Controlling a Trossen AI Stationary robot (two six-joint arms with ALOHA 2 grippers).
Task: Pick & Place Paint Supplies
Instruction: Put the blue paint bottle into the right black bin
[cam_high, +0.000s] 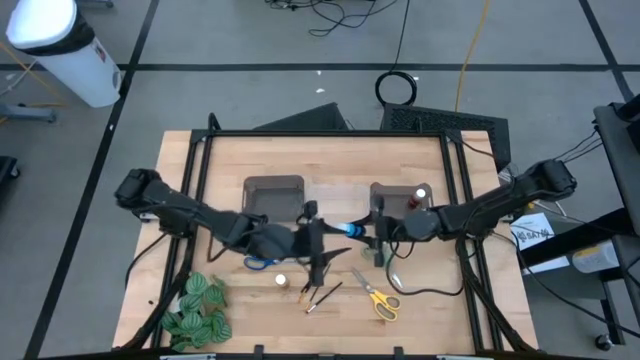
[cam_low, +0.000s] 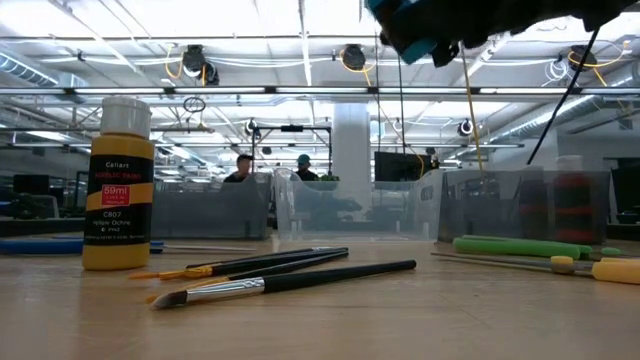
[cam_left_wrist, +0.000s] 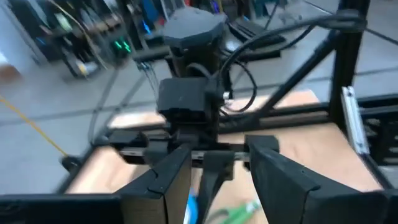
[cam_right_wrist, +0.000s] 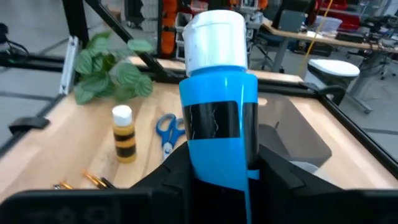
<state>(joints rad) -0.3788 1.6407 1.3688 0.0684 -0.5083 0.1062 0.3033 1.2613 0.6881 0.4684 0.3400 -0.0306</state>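
Blue paint bottle (cam_right_wrist: 217, 112), white-capped, was clamped in right gripper (cam_right_wrist: 214, 165) above mid-table; left gripper (cam_left_wrist: 214, 171) faced it with fingers spread; yellow bottle (cam_low: 118, 185), paintbrushes (cam_low: 285, 272) and yellow scissors (cam_high: 380, 298) lay on the table (cam_high: 440, 300).

Two dark, matte six-joint arms with rounded black joint housings; thin black cables loop along each; blocky angular black fingers (cam_left_wrist: 283, 180) tip both wrists.

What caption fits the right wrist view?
Right claw shut on a blue paint bottle, white cap up, above the table.
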